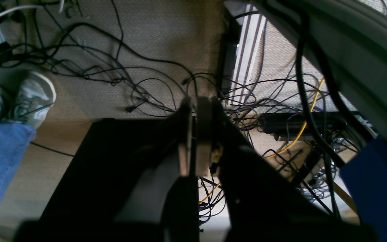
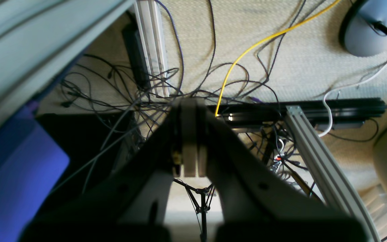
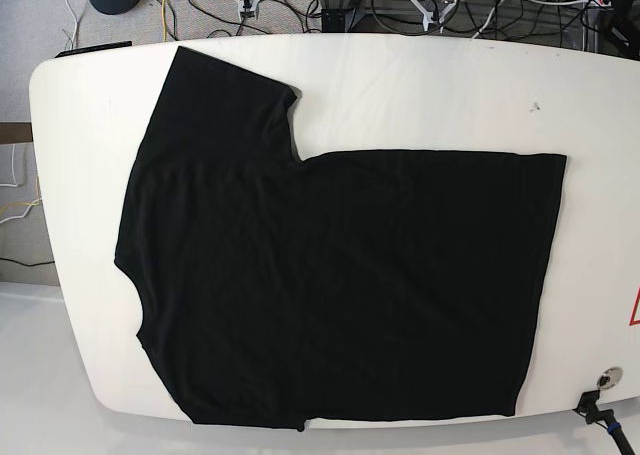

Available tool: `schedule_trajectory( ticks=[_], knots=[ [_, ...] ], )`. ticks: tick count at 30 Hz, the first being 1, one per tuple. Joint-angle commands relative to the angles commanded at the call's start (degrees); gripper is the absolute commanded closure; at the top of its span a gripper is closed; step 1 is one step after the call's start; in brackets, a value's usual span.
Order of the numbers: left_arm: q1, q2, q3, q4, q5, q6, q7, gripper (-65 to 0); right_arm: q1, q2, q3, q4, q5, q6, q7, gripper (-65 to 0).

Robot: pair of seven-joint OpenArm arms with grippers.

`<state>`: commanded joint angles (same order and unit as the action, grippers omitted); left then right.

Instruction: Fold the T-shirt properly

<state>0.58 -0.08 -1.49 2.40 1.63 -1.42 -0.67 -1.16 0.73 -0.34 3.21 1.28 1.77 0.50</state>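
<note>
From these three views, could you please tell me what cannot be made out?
- T-shirt: near sleeve hangs out of sight over the table's near edge; its underside, and any print there, is hidden.
- Left hand and right hand: only the tips show at the base view's top edge; wrist views show them over floor cables.

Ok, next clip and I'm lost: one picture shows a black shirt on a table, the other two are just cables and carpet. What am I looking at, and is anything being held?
This is a two-armed robot meant to fold the T-shirt. The base view looks down on a white table, where the shirt lies spread flat, plain black side up, one sleeve pointing to the upper left. Only the tips of both arms appear in that view, at the top edge.

The other two pictures come from small cameras mounted on each arm's wrist, looking past the gripper. Both arms hang beside the table, so they see the carpet and tangled cables underneath. The left wrist view also catches a person's shoe and jeans.

The left gripper and right gripper both have their jaws pressed together with nothing between them. Nothing is held.
</note>
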Motion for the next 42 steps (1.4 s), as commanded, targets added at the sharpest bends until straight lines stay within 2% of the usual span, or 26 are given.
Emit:
schedule_trajectory(
  ticks=[9,10,11,15,24,29,30,33,37,40,42],
  knots=[
    [0.0,-0.1,0.0,-0.3,0.1,-0.2,-0.3,-5.0,-0.1,0.1,0.0,-0.1,0.0,-0.16,-0.4,0.0],
    [0.0,-0.1,0.1,-0.6,0.0,-0.3,-0.5,-8.8,-0.1,0.1,-0.1,-0.3,-0.2,-0.11,-0.2,0.0],
    [0.1,-0.2,0.2,-0.6,0.0,-0.2,-0.7,-16.1,-0.3,0.1,0.0,-0.3,-0.2,-0.10,-0.2,0.0],
    [0.3,-0.3,0.1,-0.7,-0.4,0.1,-1.7,-20.4,-0.6,0.1,-0.1,-0.5,-0.2,0.00,-0.1,0.0],
    [0.6,-0.5,0.1,-0.5,0.0,0.0,-0.2,-13.2,-2.5,0.2,1.1,0.9,-0.4,0.31,-0.6,0.0],
    [2.9,-0.9,0.1,1.3,0.2,-1.5,0.8,-7.6,-8.8,0.2,3.1,8.5,0.2,1.02,-1.0,0.0],
    [1.1,-0.3,-0.3,0.0,-0.7,-0.2,-0.3,-12.5,-4.2,0.0,2.0,2.3,0.3,-0.98,-0.1,0.0],
    [1.7,-0.2,-1.3,0.2,-0.7,-0.5,0.1,-12.4,-5.3,-0.1,1.8,3.9,1.3,-3.52,-0.2,0.0],
    [3.0,0.0,-2.0,1.3,-1.0,-0.4,0.8,-12.2,-7.2,0.1,1.8,8.1,3.9,-3.79,-0.3,0.0],
    [4.7,-0.3,-2.3,2.9,-1.4,-0.3,0.9,-11.9,-8.9,0.2,1.6,11.4,3.1,-5.07,-0.2,0.0],
    [5.9,-0.6,-2.1,4.8,-1.4,-0.3,1.0,-11.9,-9.9,0.5,1.3,13.2,2.5,-5.13,-0.1,0.0]
  ],
)
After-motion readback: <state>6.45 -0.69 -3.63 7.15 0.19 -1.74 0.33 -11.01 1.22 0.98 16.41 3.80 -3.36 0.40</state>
